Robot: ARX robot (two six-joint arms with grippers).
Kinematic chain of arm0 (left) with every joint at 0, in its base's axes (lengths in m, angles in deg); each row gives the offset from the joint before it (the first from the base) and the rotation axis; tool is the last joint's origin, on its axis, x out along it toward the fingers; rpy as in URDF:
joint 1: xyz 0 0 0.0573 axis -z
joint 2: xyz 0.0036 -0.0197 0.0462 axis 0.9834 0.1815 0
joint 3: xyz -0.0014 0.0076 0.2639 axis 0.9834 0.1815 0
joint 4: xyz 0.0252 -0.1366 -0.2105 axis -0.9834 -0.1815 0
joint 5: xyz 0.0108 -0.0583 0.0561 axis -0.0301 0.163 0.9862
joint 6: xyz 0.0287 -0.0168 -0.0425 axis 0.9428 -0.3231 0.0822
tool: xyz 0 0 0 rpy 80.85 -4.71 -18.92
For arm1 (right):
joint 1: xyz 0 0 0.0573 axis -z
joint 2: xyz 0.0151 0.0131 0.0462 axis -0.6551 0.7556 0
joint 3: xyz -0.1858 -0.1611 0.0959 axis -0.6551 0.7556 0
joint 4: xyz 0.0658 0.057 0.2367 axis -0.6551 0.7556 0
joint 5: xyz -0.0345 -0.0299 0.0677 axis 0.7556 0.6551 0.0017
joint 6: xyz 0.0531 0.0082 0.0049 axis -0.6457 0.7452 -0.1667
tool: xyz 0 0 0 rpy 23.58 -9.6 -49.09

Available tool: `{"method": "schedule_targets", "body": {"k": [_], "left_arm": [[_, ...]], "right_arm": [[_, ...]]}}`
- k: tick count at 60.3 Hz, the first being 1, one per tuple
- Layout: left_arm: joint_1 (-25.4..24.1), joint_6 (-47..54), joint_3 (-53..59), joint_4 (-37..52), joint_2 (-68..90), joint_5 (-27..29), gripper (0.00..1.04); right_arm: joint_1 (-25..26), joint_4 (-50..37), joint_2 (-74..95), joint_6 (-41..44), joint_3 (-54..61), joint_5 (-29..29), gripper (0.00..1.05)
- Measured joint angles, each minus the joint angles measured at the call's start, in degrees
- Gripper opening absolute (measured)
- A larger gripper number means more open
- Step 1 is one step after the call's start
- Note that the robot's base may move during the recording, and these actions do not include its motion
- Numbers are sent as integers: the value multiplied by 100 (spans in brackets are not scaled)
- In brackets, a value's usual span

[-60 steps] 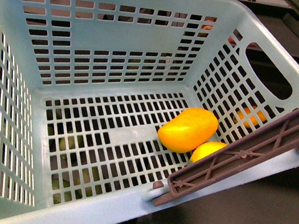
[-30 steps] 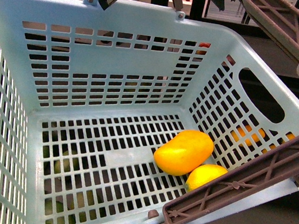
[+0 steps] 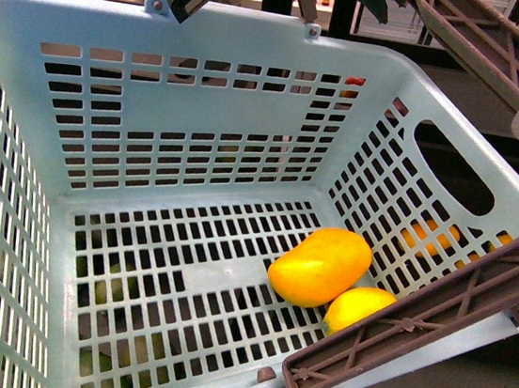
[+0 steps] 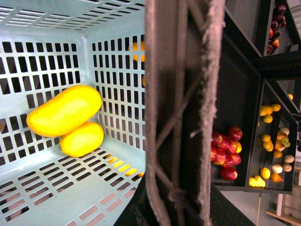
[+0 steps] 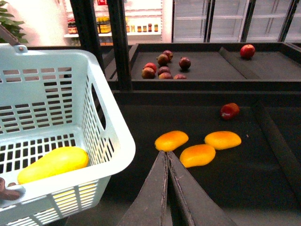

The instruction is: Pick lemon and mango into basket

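Now: mango (image 3: pixel 319 266) lies diagonally in basket (image 3: pixel 203 36) | lemon (image 3: pixel 357 307) touching | right fingers (image 5: pixel 165 162) clenched | left unseen

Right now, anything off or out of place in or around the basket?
Nothing damaged or spilled. The mango and lemon lie touching on the basket floor. One handle has swung down across the near corner, partly covering the lemon. Right gripper is shut, empty, above loose mangoes.

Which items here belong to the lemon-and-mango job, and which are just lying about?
Job:
mango, in the basket
lemon, beside it
basket
right gripper, fingers shut, empty

Lying about:
three loose mangoes on the dark shelf
red fruit
dark red fruits on the far shelf
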State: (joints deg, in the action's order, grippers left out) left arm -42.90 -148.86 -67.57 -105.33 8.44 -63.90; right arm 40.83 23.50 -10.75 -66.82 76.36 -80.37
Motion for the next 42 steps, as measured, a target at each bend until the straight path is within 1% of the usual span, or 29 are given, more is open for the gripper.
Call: {"method": "schedule_targets", "body": {"k": [3, 8, 10, 36, 38, 42], "left_arm": [[0, 0, 0, 0, 0, 0, 6], [0, 0, 0, 0, 0, -7, 6], [-2, -2, 0, 0, 2, -9, 6], [-2, -9, 0, 0, 2, -2, 6], [0, -9, 0, 0, 2, -2, 6], [0, -9, 0, 0, 2, -2, 6]], "right_arm": [[0, 76, -79, -2, -2, 0, 2], [0, 933, -752, 0, -2, 13, 2], [0, 994, -901, 0, -2, 7, 2], [0, 1047, -1019, 0, -2, 7, 2], [0, 1047, -1019, 9, -2, 7, 4], [0, 1047, -1019, 9, -2, 7, 16]]}}
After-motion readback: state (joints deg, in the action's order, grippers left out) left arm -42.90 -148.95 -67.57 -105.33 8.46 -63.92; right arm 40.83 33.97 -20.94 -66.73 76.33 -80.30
